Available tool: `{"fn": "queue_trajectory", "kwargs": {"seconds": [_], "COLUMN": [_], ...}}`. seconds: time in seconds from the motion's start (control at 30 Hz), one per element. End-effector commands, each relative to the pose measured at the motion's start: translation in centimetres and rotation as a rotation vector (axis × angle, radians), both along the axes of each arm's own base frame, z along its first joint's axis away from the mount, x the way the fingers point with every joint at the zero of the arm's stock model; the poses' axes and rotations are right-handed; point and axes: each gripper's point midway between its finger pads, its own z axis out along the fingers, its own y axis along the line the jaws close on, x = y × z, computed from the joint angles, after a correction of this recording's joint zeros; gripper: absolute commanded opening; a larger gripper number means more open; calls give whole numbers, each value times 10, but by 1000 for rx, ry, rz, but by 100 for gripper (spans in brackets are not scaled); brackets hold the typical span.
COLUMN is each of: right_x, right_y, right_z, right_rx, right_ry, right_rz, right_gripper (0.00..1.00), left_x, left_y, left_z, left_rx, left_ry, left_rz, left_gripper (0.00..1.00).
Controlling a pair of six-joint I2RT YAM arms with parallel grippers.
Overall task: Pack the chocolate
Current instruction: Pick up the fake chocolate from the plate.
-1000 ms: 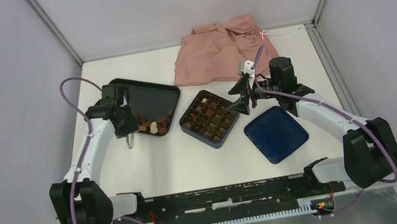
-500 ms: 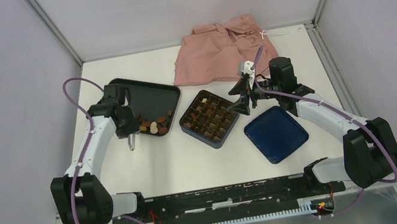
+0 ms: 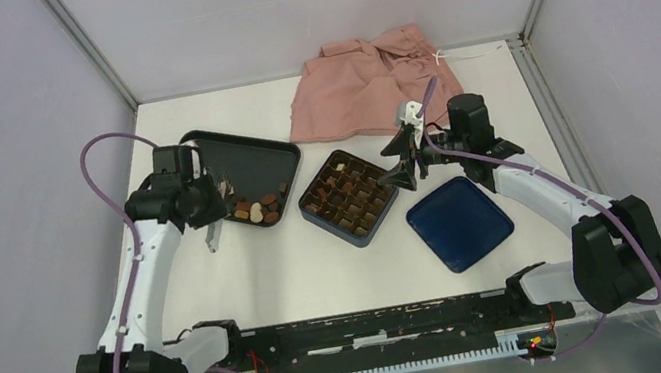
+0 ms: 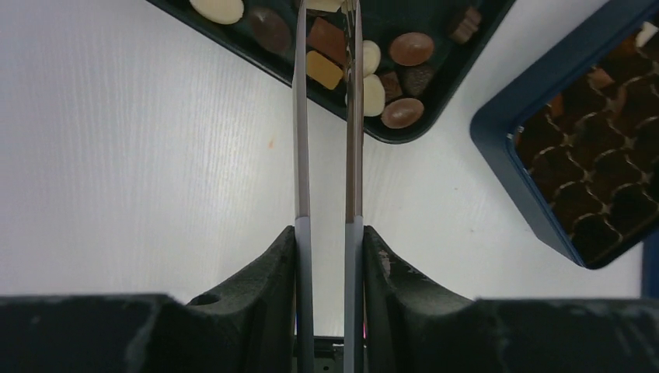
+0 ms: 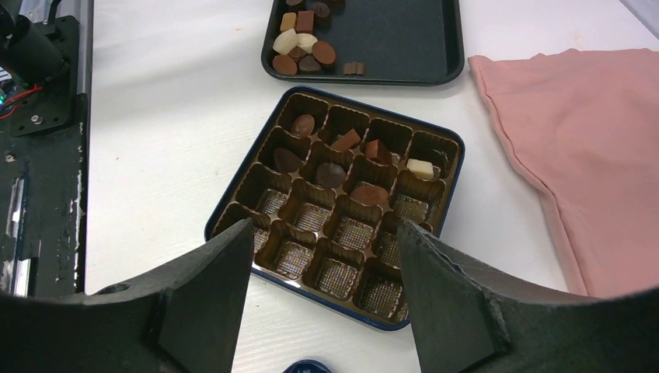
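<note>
Packed: nearly half the box point(image 4: 534, 186) cells held chocolate point(image 5: 369, 193).
Remaining: a small heap lay in the tray point(image 5: 388, 39).
Left hand point(image 4: 325, 6): nearly together, grip unclear.
Right hand point(image 5: 324, 233): apart, empty.

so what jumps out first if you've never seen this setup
The dark blue box at the middle of the table draws the eye first, its gridded insert holding a few pieces with many cells empty. Left of it, a black tray has the chocolate heaped in its near corner, with the long thin blades of the left gripper poised over that heap. A crumpled pink cloth lies at the far edge.
</note>
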Motion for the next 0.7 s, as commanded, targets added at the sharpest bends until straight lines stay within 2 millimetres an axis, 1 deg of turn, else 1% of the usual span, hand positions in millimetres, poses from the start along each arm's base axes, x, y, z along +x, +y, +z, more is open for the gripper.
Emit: {"fn": "queue_trajectory", "kwargs": {"seconds": [0.0, 0.07, 0.17, 0.27, 0.37, 0.4, 0.47, 0.57, 0.67], "right_x": [9, 11, 15, 22, 31, 33, 37, 40, 43], "right_y": [0, -2, -7, -18, -32, -36, -43, -49, -52], "right_z": [18, 17, 17, 17, 17, 17, 18, 18, 15], "right_rx": [-6, -16, -35, -46, -46, -46, -46, -46, -47], "right_ry": [-84, -90, -112, -122, -119, -118, -117, -116, -107], "right_rz": [-4, -9, -24, -54, -94, -105, -126, -142, -154], "right_gripper": [73, 73, 73, 73, 73, 73, 73, 73, 73], "left_x": [1, -1, -4, -11, -17, -19, -19, -19, -17], "left_y": [-22, -34, -65, -95, -118, -125, -136, -154, -178], "left_z": [42, 53, 74, 90, 99, 99, 102, 102, 99], "left_rx": [-126, -186, -347, -507, -637, -683, -721, -734, -724], "left_ry": [-149, -192, -280, -344, -397, -402, -428, -455, -463], "left_rz": [-64, -105, -203, -292, -361, -369, -390, -419, -457], "left_gripper": [6, 5, 5, 5, 5, 5, 5, 4, 4]}}
